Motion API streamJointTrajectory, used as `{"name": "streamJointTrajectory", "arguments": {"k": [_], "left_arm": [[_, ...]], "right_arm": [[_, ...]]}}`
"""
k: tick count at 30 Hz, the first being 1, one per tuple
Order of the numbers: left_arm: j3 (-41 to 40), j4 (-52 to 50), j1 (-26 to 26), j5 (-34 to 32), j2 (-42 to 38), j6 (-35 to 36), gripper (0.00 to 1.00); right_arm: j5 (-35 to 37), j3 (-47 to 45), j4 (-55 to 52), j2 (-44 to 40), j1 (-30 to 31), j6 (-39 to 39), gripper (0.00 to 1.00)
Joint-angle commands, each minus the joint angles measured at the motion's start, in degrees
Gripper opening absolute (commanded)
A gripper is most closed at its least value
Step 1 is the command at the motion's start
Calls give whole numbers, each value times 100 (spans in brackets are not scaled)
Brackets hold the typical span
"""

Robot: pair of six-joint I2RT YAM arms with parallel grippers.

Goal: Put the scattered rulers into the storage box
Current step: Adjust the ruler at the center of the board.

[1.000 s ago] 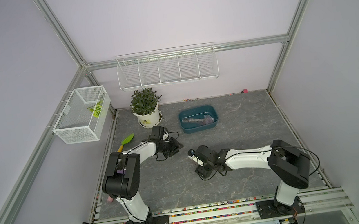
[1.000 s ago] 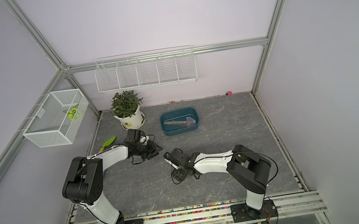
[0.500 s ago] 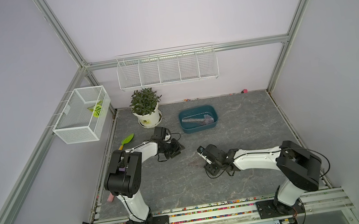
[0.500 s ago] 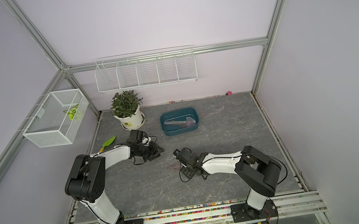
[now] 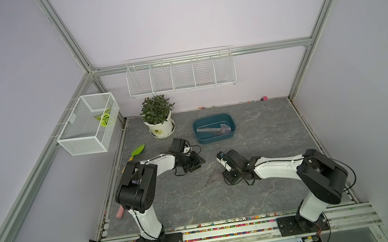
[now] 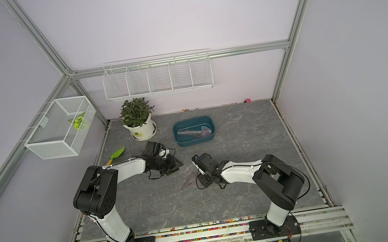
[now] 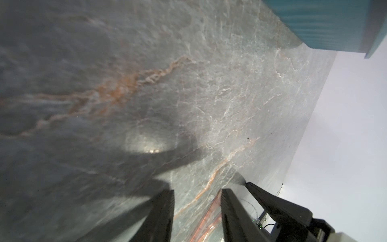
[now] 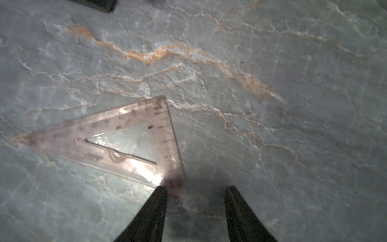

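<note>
The storage box [image 5: 213, 117] [image 6: 193, 121], a dark teal tub, stands at the back of the table with several clear rulers [image 5: 212, 130] [image 6: 194, 133] inside. One purplish transparent triangle ruler [image 5: 212, 177] [image 6: 190, 180] [image 8: 125, 138] lies flat mid-table. My right gripper [image 5: 227, 178] [image 6: 202, 182] [image 8: 195, 186] is low over its right-hand corner. Its jaws are apart and one fingertip [image 8: 162, 189] touches that corner. My left gripper [image 5: 198, 164] [image 6: 176, 167] [image 7: 196, 190] rests low in front of the box [image 7: 324, 21], jaws apart. A pinkish strip [image 7: 209, 218] lies between its fingers.
A potted plant [image 5: 161, 128] stands left of the box. A green trowel [image 5: 138, 150] lies by the left table edge, and a pink handle [image 5: 119, 212] shows behind the left arm. White wire baskets hang on the back wall [image 5: 180, 75] and the left wall [image 5: 86, 125].
My right gripper has slid to the right along the table to the triangle ruler's corner, and its jaws have narrowed. The left gripper has moved a little to the right.
</note>
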Motion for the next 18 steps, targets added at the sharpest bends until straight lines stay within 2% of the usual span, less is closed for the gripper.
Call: {"name": "streamJointTrajectory", "arguments": {"k": [1,8,11,18], "left_arm": [[-312,-193,-42,78,-139,115,40],[-879,-163,-60,219,-479,328,38],[-1004,-165,-123,276,-522,304,38],[-1124,-64,-221,364,-480,239,40]], "right_arm": [[-549,-105,92,-170,-138,260,40],[-1771,-247,750,-291,-549,817,17],[-2029,-113,915,-54,-582,935,12],[-2244,22,1109,356,-592,1065,8]]}}
